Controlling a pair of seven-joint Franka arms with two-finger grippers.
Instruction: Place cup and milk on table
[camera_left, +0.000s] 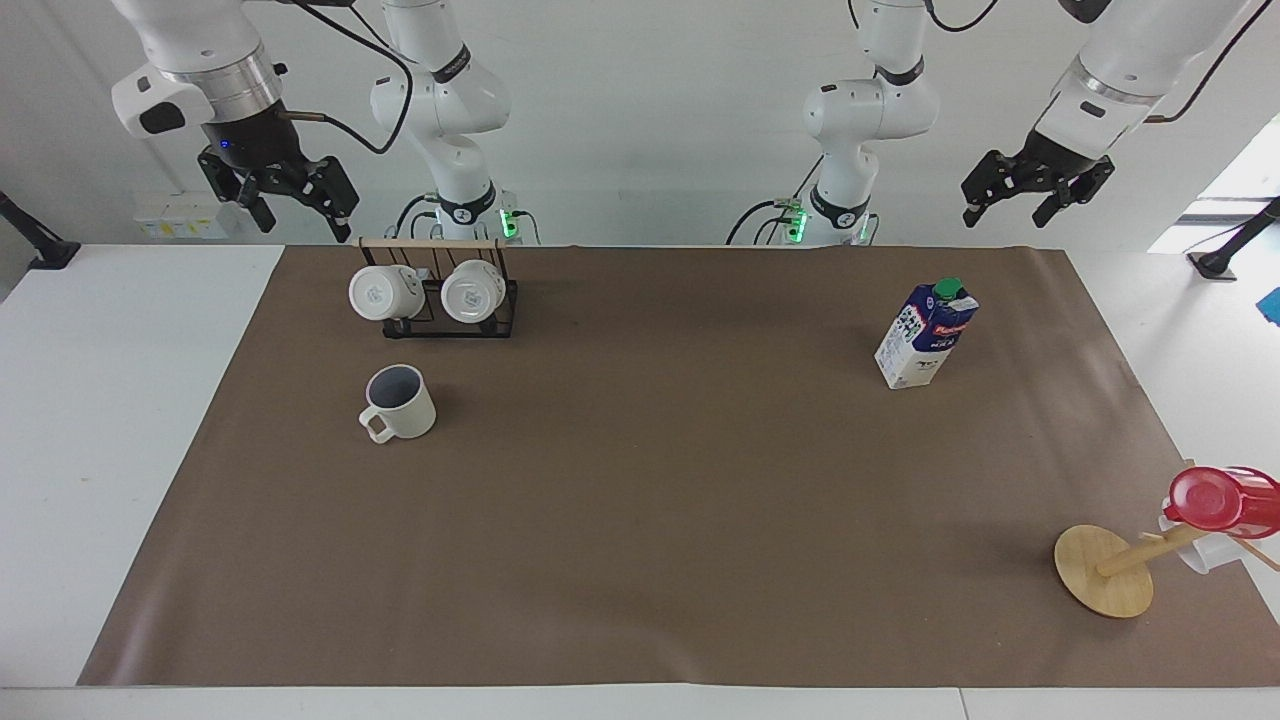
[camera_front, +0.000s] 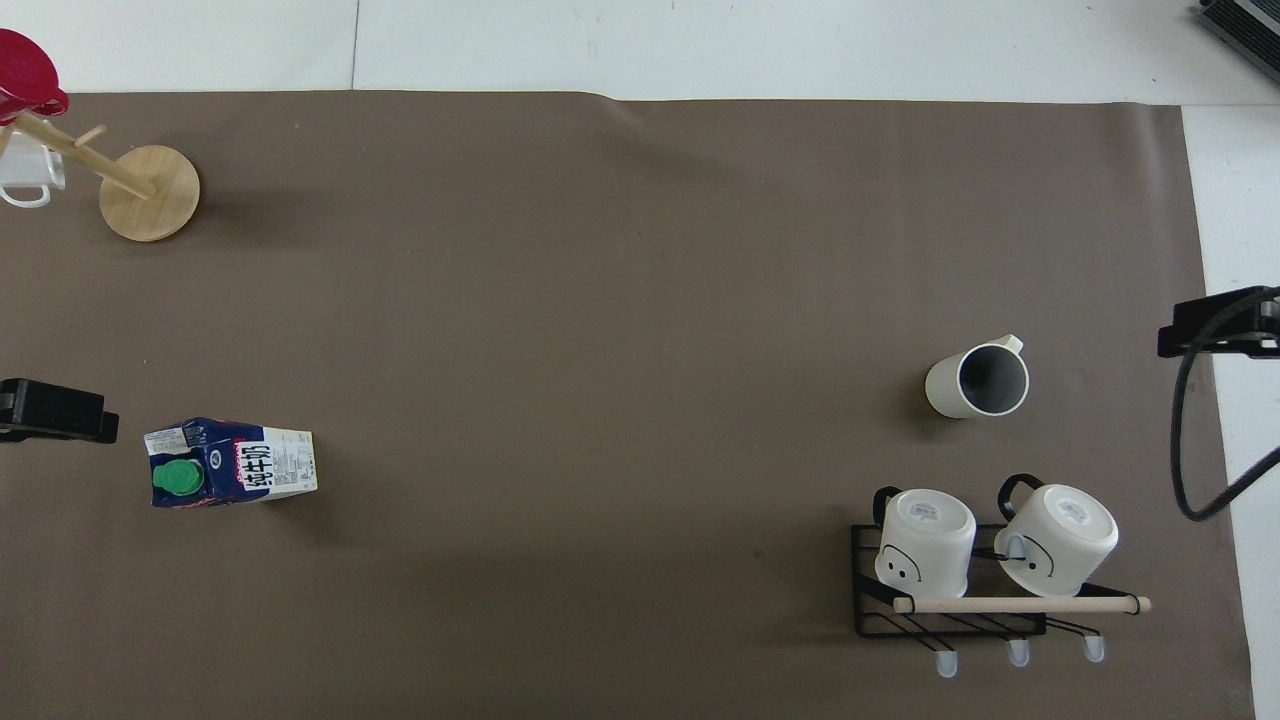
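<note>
The cup (camera_left: 402, 402) stands upright on the brown sheet of the table (camera_left: 650, 500), toward the right arm's end, just farther from the robots than the mug rack; it also shows in the overhead view (camera_front: 980, 380). The milk (camera_left: 925, 335) stands upright on the sheet toward the left arm's end, and shows in the overhead view (camera_front: 232, 463). My right gripper (camera_left: 303, 213) is open and empty, raised above the table edge beside the rack. My left gripper (camera_left: 1008, 212) is open and empty, raised over the table edge near the milk.
A black wire rack (camera_left: 440, 295) with a wooden bar holds two white mugs near the right arm's base. A wooden mug tree (camera_left: 1105, 570) with a red cup (camera_left: 1215, 500) stands at the sheet's corner farthest from the robots, at the left arm's end.
</note>
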